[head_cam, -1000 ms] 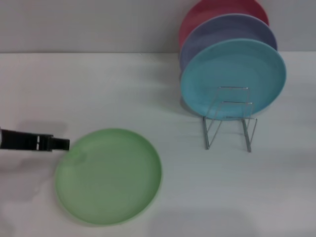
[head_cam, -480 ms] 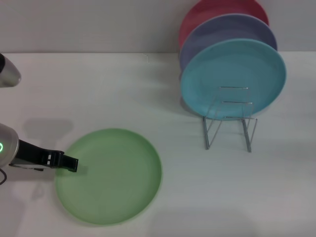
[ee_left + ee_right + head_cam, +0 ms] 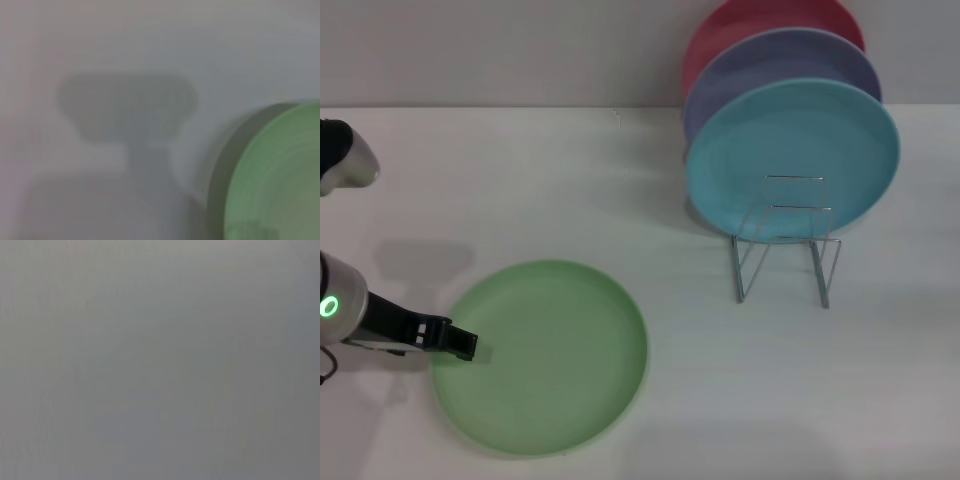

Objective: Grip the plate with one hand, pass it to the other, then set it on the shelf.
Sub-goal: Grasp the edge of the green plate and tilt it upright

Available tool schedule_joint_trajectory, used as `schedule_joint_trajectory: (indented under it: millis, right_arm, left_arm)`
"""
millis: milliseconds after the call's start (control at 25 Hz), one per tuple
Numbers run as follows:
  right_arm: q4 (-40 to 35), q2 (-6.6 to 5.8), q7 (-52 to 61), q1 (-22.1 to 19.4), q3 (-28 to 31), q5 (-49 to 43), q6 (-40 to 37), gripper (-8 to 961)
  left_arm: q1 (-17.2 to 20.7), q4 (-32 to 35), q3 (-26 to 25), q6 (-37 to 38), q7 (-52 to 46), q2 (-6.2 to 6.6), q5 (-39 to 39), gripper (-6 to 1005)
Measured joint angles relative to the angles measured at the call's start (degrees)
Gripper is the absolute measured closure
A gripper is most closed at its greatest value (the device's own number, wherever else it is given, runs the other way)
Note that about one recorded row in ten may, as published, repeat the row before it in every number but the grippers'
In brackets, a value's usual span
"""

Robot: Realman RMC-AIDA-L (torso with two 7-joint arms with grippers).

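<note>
Plate (image 3: 545, 360) and left pincer (image 3: 460, 343) meet at the plate's left rim, in the lower left of the head view. The pincer's black tip lies over that rim, reaching in from the left edge of the frame on a pale forearm. Whether it is parted or closed cannot be told from these views, but it has no hold yet.

From the tip, the plate spreads to the right and slightly down. It lies flat on the white worktop (image 3: 520, 180), hollow side up. Being round, it has no long axis and points no particular way, so the rim offers the same edge all round. What matters is that the near edge sits directly at the pincer, in line with the forearm. The left wrist view shows the green rim against the worktop, with a shadow beside it.

The left arm is plainly the nearer one. The right pincer is not in view, and the right wrist view shows only flat grey.

Farther out, in the upper right, stands the wire rack (image 3: 786, 240). It holds a blue plate (image 3: 790, 150) upright, with a lavender plate (image 3: 770, 60) and a red plate (image 3: 760, 15) behind. The rack's front loops appear free and stand well apart from the green plate, up and to its right.
</note>
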Motion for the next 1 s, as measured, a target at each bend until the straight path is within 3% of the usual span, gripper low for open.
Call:
schedule_joint_trajectory:
  millis: [920,1000]
  right_arm:
    - [-0.44,0.01,0.39,-0.38,-0.33,0.0,-0.4,364]
    - [-0.51,0.01,0.4,-0.41,-0.34,0.0,-0.42,364]
  left_arm:
    - [-0.75,2.64,3.08,2.02,0.47,-0.01,0.13,275]
    - [-0.81,2.68,3.11,2.08,0.48,0.0,0.14,360]
